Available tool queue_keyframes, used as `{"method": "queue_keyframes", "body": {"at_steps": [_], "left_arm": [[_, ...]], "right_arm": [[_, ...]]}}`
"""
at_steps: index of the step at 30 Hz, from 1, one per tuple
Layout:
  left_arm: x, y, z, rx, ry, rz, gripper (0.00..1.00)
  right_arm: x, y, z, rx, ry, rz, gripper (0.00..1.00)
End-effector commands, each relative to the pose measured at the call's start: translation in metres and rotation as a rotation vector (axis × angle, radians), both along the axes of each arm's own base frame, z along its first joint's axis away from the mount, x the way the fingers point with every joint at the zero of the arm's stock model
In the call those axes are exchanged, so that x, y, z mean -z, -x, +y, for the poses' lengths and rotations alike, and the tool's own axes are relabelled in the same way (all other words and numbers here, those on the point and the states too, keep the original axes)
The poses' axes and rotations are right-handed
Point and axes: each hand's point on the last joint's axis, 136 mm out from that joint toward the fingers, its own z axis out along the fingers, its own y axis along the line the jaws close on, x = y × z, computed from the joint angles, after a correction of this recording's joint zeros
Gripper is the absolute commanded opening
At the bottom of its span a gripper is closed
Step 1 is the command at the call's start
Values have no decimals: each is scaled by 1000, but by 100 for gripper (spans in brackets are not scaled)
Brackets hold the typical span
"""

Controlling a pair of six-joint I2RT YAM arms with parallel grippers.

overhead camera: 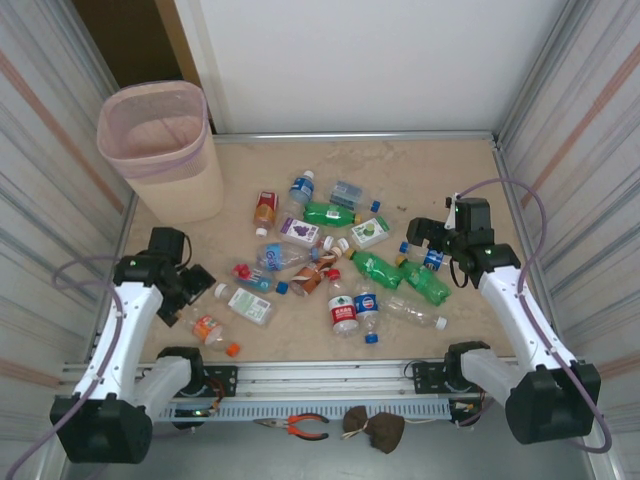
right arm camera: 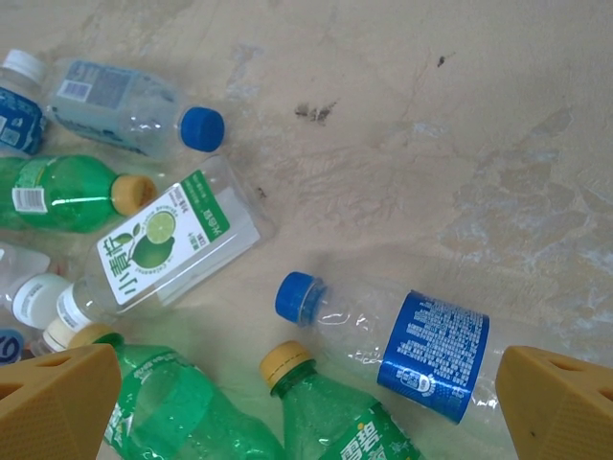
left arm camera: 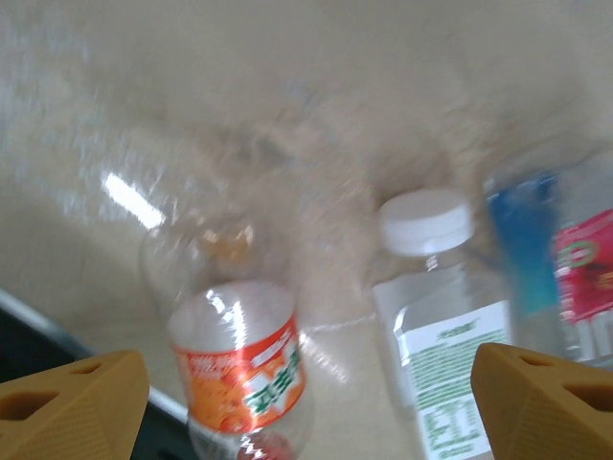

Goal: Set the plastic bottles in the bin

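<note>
Hovering with left gripper (left arm camera: 306, 374) spread above orange-label bottle (left arm camera: 239, 369) in Chinese script; with right gripper (right arm camera: 308, 379) spread, lime-label bottle (right arm camera: 158, 244) at 10 o'clock.

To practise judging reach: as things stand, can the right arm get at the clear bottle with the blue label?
Probably yes. The right gripper hangs open above the blue-label bottle, and nothing lies on it. A green bottle lies close beside it, so a finger might catch that too.

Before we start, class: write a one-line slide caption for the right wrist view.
Open right gripper above a blue-labelled clear bottle, green bottles beside it.
</note>
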Motion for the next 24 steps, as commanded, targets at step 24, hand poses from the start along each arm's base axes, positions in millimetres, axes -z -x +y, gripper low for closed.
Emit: {"method": "queue_keyframes", "body": {"at_steps": [24], "left_arm": [[73,41,-11,-225,94,177,77]], "right_arm": [[-20,14,4,5,-35,-39,99]]}}
